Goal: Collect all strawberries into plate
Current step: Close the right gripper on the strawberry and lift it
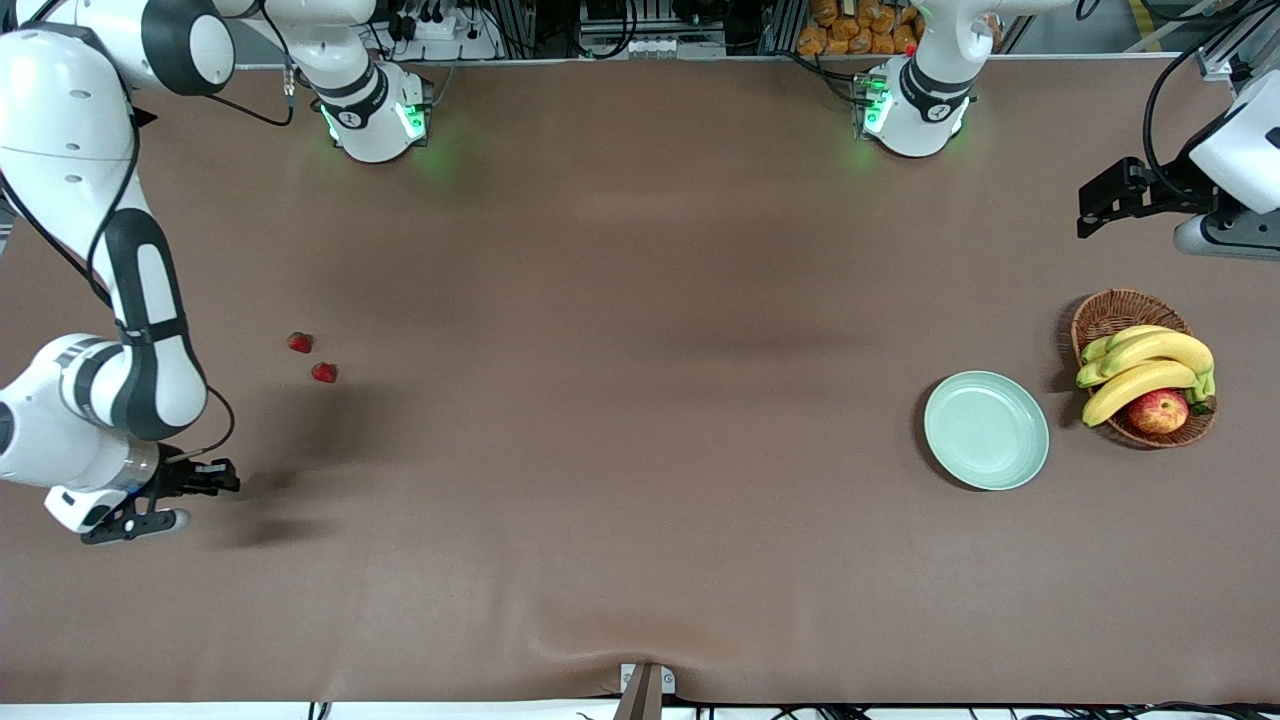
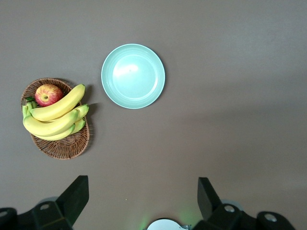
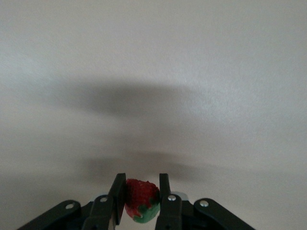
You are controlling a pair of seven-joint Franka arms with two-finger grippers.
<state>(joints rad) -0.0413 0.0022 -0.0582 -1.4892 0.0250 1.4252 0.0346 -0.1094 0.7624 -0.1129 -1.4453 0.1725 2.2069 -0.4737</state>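
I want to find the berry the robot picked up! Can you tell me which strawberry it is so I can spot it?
Look at the right arm's end of the table, where the right pincer hangs over bare brown tabletop. The strawberry is pinched between its two black fingers. The other two strawberries lie loose on the table, so it is the only one held up.
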